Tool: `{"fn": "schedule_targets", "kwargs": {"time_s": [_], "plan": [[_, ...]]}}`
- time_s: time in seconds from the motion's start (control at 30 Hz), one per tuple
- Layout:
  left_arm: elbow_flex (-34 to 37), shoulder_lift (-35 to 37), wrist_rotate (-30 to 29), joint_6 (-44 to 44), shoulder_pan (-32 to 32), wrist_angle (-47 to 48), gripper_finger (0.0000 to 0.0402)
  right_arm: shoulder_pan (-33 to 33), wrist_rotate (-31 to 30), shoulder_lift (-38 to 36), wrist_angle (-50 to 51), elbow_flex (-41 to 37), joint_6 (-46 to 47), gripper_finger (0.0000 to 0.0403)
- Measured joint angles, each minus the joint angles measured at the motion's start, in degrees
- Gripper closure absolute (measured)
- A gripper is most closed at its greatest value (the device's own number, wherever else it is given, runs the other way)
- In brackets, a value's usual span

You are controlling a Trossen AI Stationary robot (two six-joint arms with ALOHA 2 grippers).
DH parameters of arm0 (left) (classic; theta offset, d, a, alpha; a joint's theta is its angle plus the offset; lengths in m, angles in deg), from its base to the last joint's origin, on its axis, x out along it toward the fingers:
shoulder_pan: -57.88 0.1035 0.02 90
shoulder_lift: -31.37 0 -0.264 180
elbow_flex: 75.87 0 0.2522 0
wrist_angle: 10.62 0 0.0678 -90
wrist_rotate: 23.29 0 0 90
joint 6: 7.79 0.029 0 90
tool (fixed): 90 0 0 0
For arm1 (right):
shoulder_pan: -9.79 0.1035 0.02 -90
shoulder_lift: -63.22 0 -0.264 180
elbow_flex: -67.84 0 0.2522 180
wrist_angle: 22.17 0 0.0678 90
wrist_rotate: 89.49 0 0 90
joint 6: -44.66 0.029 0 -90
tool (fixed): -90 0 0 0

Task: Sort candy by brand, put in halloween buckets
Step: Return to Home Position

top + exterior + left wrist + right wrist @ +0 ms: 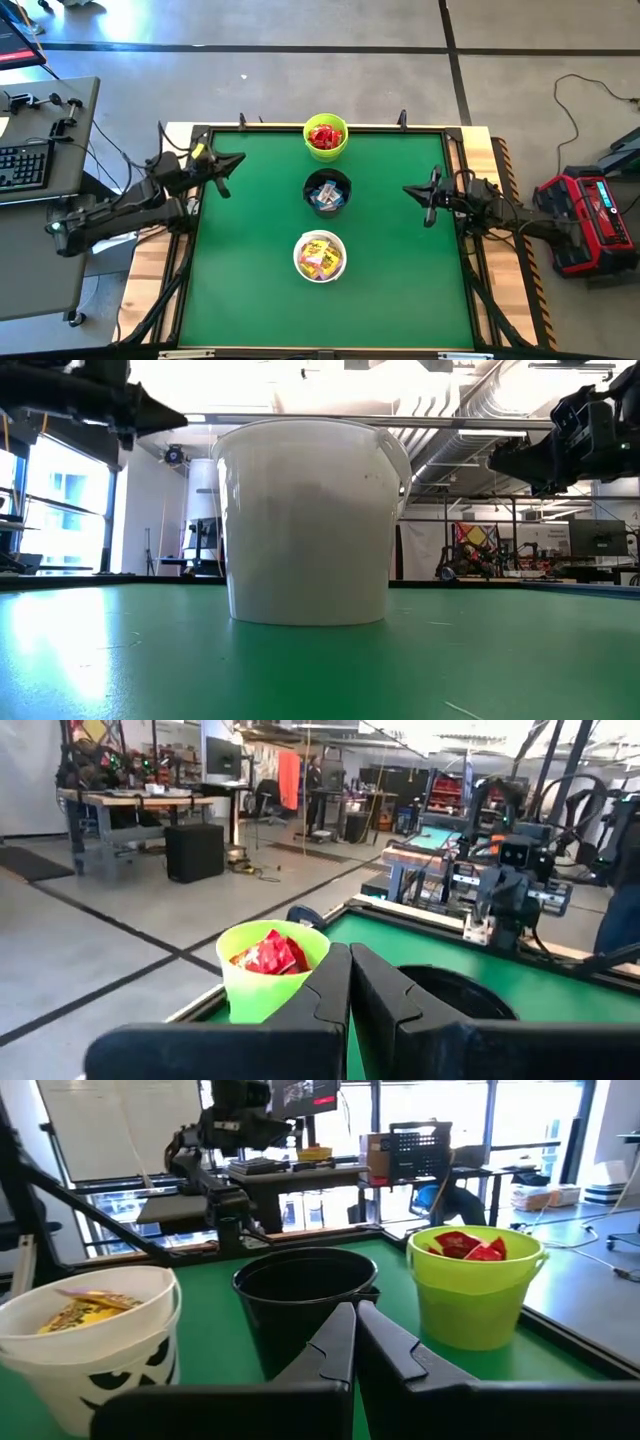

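Grey concrete floor (300,80) around our green-topped table (250,270), grey keyboard desk (60,110) left of it, red-and-black case (590,215) to its right.

Your overhead camera gives you bright, even light on the green felt tabletop (250,260), with only a soft, short shadow beside the black round plastic bucket (327,192). In the low view, the side windows (55,510) and ceiling lamps (330,380) burn out to white. A pale sheen lies across the tabletop there, and the white translucent plastic bucket (305,520) glows. In the right wrist view, the bright window wall (520,1120) backlights everything.
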Motion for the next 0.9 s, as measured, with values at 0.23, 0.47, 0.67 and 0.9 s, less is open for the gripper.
{"fn": "schedule_targets", "kwargs": {"time_s": [0.23, 0.47, 0.67, 0.9], "plan": [[6.8, 14.0, -0.3, 0.0, 0.0, -0.4, 0.0401, -1.4, 0.0, 0.1, 0.0, 0.0, -0.7, 0.0403], [17.5, 17.7, -0.3, -3.7, -0.1, -11.5, 0.0401, -1.5, 0.1, 0.2, 0.1, 0.0, -1.0, 0.0403], [18.1, 18.0, -1.3, -0.5, -0.1, -11.5, 0.0401, -1.5, 0.1, 1.3, 0.1, 0.0, 0.0, 0.0403], [18.2, 18.1, -5.2, -3.8, -0.1, -1.1, 0.0401, -2.1, -1.0, 1.7, 0.0, 0.0, 0.3, 0.0403]]}}
